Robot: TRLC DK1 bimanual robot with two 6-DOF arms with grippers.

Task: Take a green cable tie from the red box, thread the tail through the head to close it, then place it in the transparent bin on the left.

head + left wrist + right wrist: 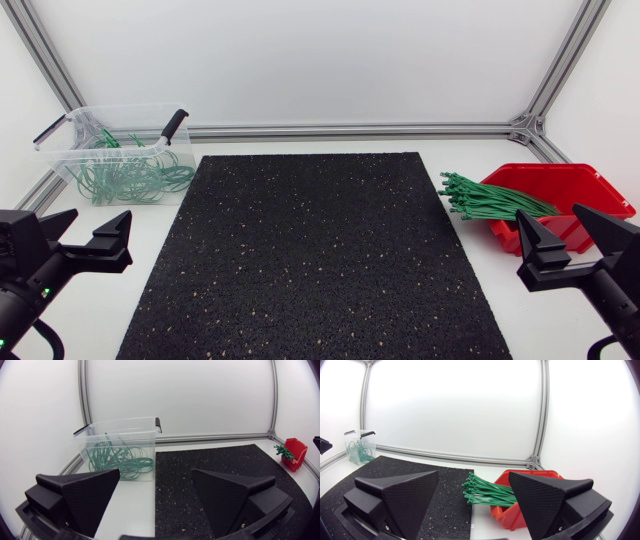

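Note:
A red box [585,186] stands at the right of the table with a bundle of straight green cable ties [487,200] sticking out over its left rim onto the table. In the right wrist view the red box [512,512] and the cable ties [485,492] lie just ahead of my right gripper [472,502], which is open and empty. The transparent bin [118,152] at the back left holds several closed green ties. My left gripper [88,238] rests open at the front left; the transparent bin [122,450] is ahead of my left gripper [156,492].
A black speckled mat [310,255] covers the middle of the table. The bin has black handles [176,124]. An aluminium frame rail [350,130] runs along the back edge, with slanted struts at both back corners.

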